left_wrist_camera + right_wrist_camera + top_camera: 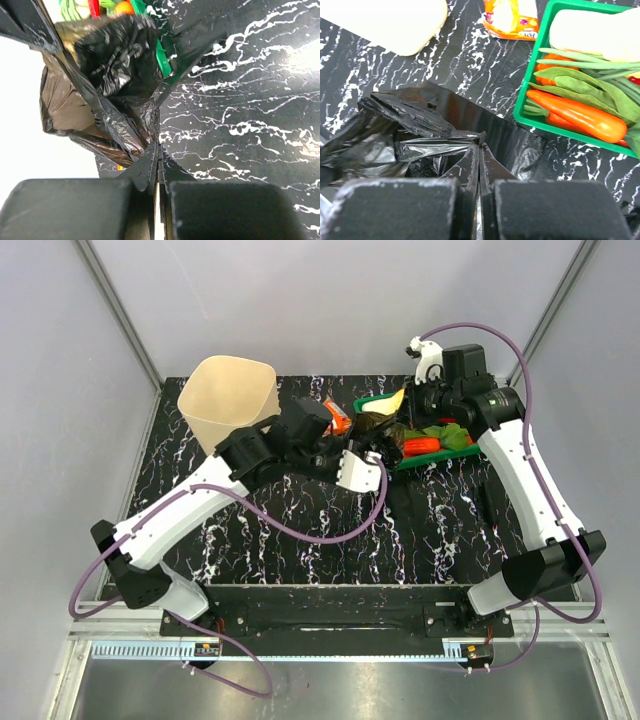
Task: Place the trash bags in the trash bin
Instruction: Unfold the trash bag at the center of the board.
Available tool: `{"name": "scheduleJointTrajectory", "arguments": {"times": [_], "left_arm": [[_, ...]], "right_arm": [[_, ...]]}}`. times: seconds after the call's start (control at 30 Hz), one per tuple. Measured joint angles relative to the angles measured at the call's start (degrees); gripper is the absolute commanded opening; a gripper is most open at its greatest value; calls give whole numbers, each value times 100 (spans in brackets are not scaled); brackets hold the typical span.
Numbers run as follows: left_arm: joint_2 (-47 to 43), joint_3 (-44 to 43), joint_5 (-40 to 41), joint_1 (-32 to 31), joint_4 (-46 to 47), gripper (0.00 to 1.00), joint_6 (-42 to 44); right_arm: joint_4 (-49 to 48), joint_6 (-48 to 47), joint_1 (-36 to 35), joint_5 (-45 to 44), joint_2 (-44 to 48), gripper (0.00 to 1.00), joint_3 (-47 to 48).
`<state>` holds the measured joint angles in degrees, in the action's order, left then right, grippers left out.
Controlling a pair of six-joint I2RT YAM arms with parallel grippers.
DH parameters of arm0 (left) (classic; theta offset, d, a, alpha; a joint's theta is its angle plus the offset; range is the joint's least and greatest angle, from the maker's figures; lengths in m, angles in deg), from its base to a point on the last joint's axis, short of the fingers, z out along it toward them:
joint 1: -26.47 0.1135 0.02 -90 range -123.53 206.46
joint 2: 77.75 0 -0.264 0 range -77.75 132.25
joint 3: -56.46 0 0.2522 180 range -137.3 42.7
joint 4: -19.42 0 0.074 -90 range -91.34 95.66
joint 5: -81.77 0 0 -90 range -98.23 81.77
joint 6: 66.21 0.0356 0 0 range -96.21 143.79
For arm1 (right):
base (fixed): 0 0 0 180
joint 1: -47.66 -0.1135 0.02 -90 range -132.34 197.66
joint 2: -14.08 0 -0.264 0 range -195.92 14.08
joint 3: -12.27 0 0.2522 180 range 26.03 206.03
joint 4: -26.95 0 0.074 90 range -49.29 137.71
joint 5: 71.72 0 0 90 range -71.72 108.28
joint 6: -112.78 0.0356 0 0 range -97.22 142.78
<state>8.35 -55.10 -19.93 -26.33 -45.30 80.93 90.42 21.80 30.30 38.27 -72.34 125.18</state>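
**Two grippers pinch one bag, bin waits to the left**

At the far left of the black marbled table [300, 540] stands the cream bin [212, 425], upright, mouth open and nothing in it that the overhead view shows. Right of it, the left gripper [159, 150] has its fingers pressed together on a fold of the glossy black bag [115, 65], which balloons out ahead of the fingertips in a crumpled mass. The bag is held up between the two grippers by the tray's left end, with no part of it over the bin's rim. Further right, the right gripper [480, 145] is likewise clamped narrow on another edge of the same bag, the plastic spreading out to the left of its fingers. An orange wrapper [512, 20] lies beyond it, and a green tray [532, 65] of vegetables sits just beside the bag at the far right.

The bag seems to stretch roughly left to right between the two grips. The bin lies to the left of both, and the left arm is the nearer, so the carry looks to run leftward and up over the rim.
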Motion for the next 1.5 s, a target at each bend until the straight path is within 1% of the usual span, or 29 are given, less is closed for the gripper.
{"name": "scheduleJointTrajectory", "arguments": {"times": [0.17,0.33,0.63,0.87,0.97,1.07,1.13,1.17,1.2,1.27,1.37,1.4,1.5], "left_arm": [[-269,160,39,96,-398,0,79],[-461,284,48,323,-673,0,136],[-809,498,-4,702,-612,0,348],[-857,533,-319,1222,-551,0,739],[-914,533,-356,1545,-824,0,866],[-957,531,-374,1799,-968,0,946],[-964,531,-437,1856,-981,0,973],[-964,531,-487,1873,-975,4,966],[-962,531,-551,1886,-962,16,920],[-962,531,-769,1899,-870,34,706],[-949,549,-1217,1902,-463,57,-70],[-944,584,-1401,1899,-203,64,-468],[-911,774,-1821,1847,575,74,-1576]], "right_arm": [[4,-219,70,-227,114,0,-146],[11,-413,101,-476,236,0,-173],[44,-715,70,-1045,496,0,-247],[59,-1110,39,-1541,706,0,-267],[59,-1419,87,-1928,761,0,-275],[120,-1714,146,-1982,820,0,-275],[195,-1851,146,-1926,868,0,-282],[236,-1899,146,-1880,892,0,-286],[273,-1926,146,-1836,914,0,-293],[308,-1937,146,-1709,960,0,-323],[337,-1869,146,-1436,1029,0,-396],[337,-1832,146,-1366,1038,0,-398],[334,-1655,146,-1178,1045,0,-398]]}}
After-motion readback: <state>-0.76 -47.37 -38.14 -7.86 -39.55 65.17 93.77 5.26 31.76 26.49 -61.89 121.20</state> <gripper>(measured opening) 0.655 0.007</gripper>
